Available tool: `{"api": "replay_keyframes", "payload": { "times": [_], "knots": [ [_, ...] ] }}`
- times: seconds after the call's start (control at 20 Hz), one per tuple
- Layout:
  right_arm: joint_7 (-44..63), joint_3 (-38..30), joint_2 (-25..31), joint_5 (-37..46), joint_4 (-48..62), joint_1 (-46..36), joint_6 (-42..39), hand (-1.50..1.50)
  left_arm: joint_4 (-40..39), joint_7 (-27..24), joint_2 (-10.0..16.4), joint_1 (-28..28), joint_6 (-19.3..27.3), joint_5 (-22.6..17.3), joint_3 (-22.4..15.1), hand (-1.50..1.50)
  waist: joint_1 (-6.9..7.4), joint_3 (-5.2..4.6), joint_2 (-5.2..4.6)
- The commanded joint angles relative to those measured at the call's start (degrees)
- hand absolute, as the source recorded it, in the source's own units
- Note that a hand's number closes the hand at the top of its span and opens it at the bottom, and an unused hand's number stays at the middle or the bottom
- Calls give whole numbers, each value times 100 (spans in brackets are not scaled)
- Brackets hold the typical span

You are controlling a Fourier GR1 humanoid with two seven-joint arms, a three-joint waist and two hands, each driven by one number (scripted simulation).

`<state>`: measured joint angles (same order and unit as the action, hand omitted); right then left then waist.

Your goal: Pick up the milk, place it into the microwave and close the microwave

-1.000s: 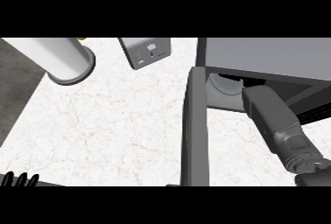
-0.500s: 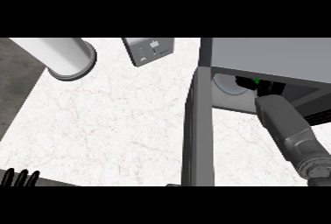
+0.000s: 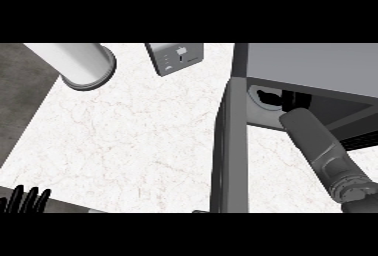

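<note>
**Head view**

- Microwave (image 3: 310, 70) – on the right of the counter (image 3: 133, 145). Its door (image 3: 227, 150) is swung open and seen edge-on, which leaves the cavity free for loading.
- Right forearm (image 3: 321, 150) – runs from the lower right edge up into the cavity.
- Right hand (image 3: 294, 100) – a dark mass under the top panel. Whether it is grasping or has released cannot be told.
- Milk – not certainly identifiable. A pale rounded shape (image 3: 263, 95) sits just inside the cavity, beside the right hand. I judge it the turntable plate, and no carton form or label is readable.
- Left hand (image 3: 26, 199) – at the lower left edge, fingers up and relaxed, resting and holding nothing.
- White cylinder (image 3: 83, 65) and grey appliance (image 3: 176, 57) – at the top, well apart from the work.
</note>
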<state>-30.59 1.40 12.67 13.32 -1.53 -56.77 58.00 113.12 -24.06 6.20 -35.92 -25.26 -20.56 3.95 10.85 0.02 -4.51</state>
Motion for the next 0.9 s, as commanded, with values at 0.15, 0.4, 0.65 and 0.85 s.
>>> {"api": "replay_keyframes", "payload": {
  "times": [0.15, 0.4, 0.65, 0.85],
  "knots": [
    [-61, 164, -332, 162, 66, -265, -697, -150, -88, -9, 24, 191, 50, 97, 45, -150, 9, 41, -5],
    [-131, 134, -502, 129, 53, -290, -1247, -150, -119, -140, -6, 173, 24, 96, 101, -150, -73, 36, 68],
    [-421, -282, -695, -280, -338, -233, -1635, -150, -161, -120, 12, 120, -29, 43, 108, -150, -213, 47, 94],
    [-752, -553, -865, -536, -533, -111, -1962, -150, -97, -137, 35, 145, -49, 65, 117, -150, -317, 46, 134]
  ]
}}
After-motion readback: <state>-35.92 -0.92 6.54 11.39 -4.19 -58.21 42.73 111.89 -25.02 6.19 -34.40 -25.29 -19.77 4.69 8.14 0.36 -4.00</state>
